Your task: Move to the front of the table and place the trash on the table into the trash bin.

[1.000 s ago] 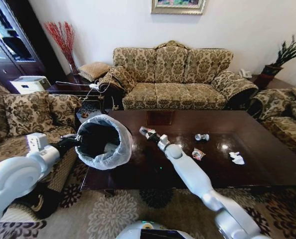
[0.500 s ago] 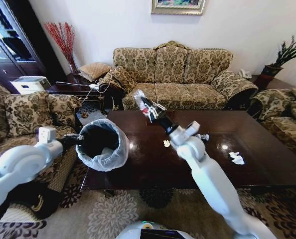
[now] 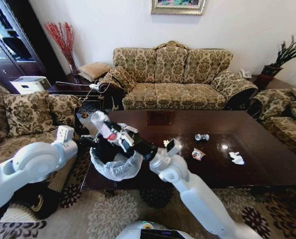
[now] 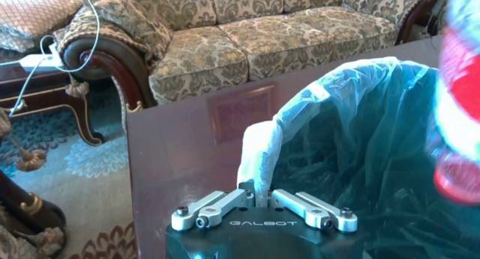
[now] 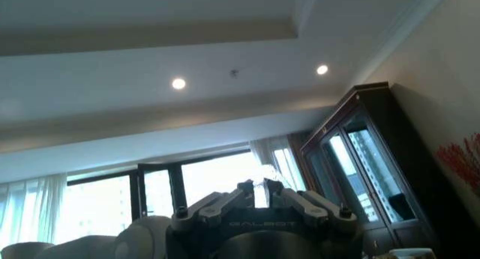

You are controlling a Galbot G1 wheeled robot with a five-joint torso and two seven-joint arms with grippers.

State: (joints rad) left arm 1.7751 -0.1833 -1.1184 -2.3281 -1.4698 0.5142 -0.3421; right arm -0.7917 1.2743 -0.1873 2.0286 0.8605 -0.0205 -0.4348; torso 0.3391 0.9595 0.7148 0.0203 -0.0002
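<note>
Patterned sofa [image 3: 173, 74] against back wall, matching armchair [image 3: 23, 117] at left. Framed picture [image 3: 178, 6] above sofa. Red branches [image 3: 62, 37] in corner, potted plant [image 3: 282, 57] far right. Patterned rug [image 3: 113, 211] underfoot.

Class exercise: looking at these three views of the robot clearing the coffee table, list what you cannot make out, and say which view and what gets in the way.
- Inside of the trash bin: head view, hidden by the right pincer and the plastic bottle it holds above.
- The bottle's shape: left wrist view, blurred and cut off by the edge.
- The bottle held in the right pincer: right wrist view, not visible, as the view faces the ceiling and windows.
- Small litter on the table: head view, too small to identify.
</note>
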